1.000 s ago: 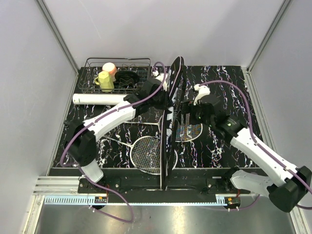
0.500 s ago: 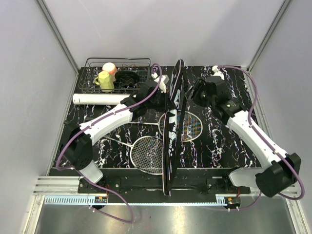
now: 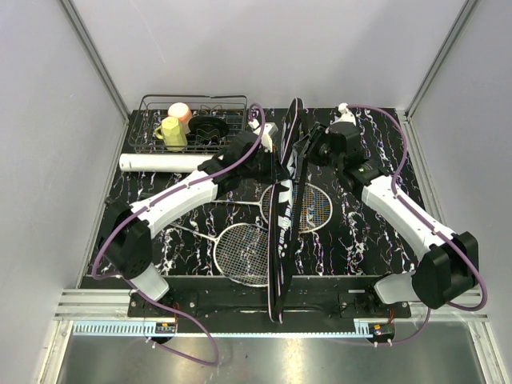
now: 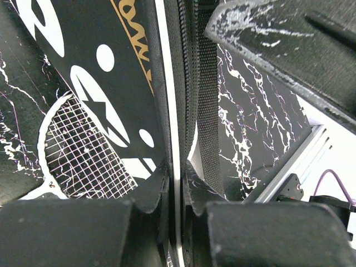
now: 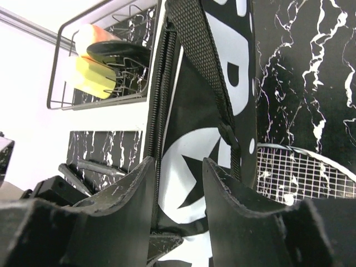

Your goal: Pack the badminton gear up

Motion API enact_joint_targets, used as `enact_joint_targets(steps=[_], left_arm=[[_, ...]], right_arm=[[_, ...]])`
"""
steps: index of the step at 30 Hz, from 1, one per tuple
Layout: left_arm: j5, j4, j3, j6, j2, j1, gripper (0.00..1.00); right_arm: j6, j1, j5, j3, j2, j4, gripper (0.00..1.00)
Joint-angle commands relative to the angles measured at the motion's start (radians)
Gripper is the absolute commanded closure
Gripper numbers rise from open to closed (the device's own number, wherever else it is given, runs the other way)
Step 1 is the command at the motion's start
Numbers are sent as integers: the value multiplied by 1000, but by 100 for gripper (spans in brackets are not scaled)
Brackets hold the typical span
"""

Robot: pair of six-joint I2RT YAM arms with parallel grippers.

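Down the middle of the desk (image 3: pixel 360 248) the bag (image 3: pixel 284 216) stands on its edge, running from the far side to the near edge between the two arms. From the left, the left pincer (image 3: pixel 276 164) is clamped tight on the bag's white-piped rim; the wrist view shows its fingers (image 4: pixel 158 186) pressed against both faces. At the bag's far end the right pincer (image 3: pixel 308 152) straddles the zipped edge and strap with its fingers (image 5: pixel 139 178) partly apart. I cannot tell whether it is gripping. The right racket (image 3: pixel 316 208) lies flat just beside the bag, and the left racket (image 3: pixel 240 254) lies flat on the other side. Well to the left, the tube (image 3: pixel 160 162) lies in front of the basket (image 3: pixel 192 104).
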Motion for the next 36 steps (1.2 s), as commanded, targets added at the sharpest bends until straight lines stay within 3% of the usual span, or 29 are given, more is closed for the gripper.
enact_joint_targets(steps=[1, 13, 16, 17, 19, 20, 23, 25, 28, 30, 33, 36], left_arm=[[38, 95, 9, -16, -27, -2, 100], [52, 105, 8, -28, -22, -2, 100], [52, 88, 14, -25, -21, -4, 98], [45, 72, 18, -23, -21, -2, 88], [13, 27, 27, -16, -24, -4, 72], [7, 20, 23, -14, -28, -2, 55], [-8, 29, -6, -10, -59, -2, 40], [-14, 34, -17, -11, -65, -1, 36], [-37, 28, -16, -5, -64, -2, 37], [-70, -4, -8, 3, -50, 2, 46], [-91, -43, 14, 4, -35, 15, 51], [-102, -46, 0, 6, -45, 26, 52]], right_arm=[[-16, -1, -2, 3, -11, 94, 53], [24, -1, -120, -3, 78, 158, 69], [15, -1, -156, -14, 75, 211, 83], [15, 1, -156, -22, 70, 220, 98], [-3, -1, -144, -34, 44, 226, 100], [-13, -1, -137, -46, 34, 226, 100], [-59, -1, -133, -54, 6, 198, 100], [-86, -1, -133, -63, -5, 188, 100], [-99, -1, -128, -81, -20, 185, 100], [-99, -1, -130, -92, -31, 188, 100], [-109, -1, -130, -103, -55, 188, 100], [-125, -2, -127, -114, -74, 186, 100]])
